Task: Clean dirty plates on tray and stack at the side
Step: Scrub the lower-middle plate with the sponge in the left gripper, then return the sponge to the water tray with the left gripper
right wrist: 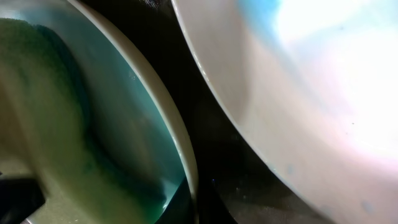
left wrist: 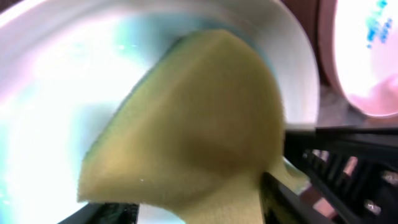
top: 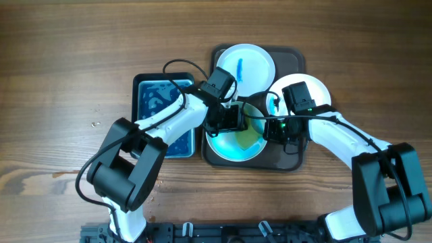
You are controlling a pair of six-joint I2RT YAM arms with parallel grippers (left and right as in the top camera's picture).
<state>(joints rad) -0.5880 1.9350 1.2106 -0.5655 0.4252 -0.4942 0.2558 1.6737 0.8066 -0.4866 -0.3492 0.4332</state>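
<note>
The dark brown tray (top: 291,156) holds three white plates. The back plate (top: 246,66) carries a blue streak. The right plate (top: 317,89) lies partly under my right arm. The front plate (top: 226,150) has a bluish film, and a yellow-green sponge (top: 248,138) rests on it. My left gripper (top: 233,121) hovers over the sponge (left wrist: 193,118); the sponge's near end sits between the jaws against one finger (left wrist: 283,199), and the other finger stands apart from it, so the gripper is open. My right gripper (top: 275,128) is shut on the front plate's right rim (right wrist: 186,168).
A smaller black tray of blue liquid (top: 162,115) stands just left of the brown tray, under my left arm. Bare wooden table (top: 61,81) lies on both sides. The right plate's rim (right wrist: 298,93) sits close beside the gripped rim.
</note>
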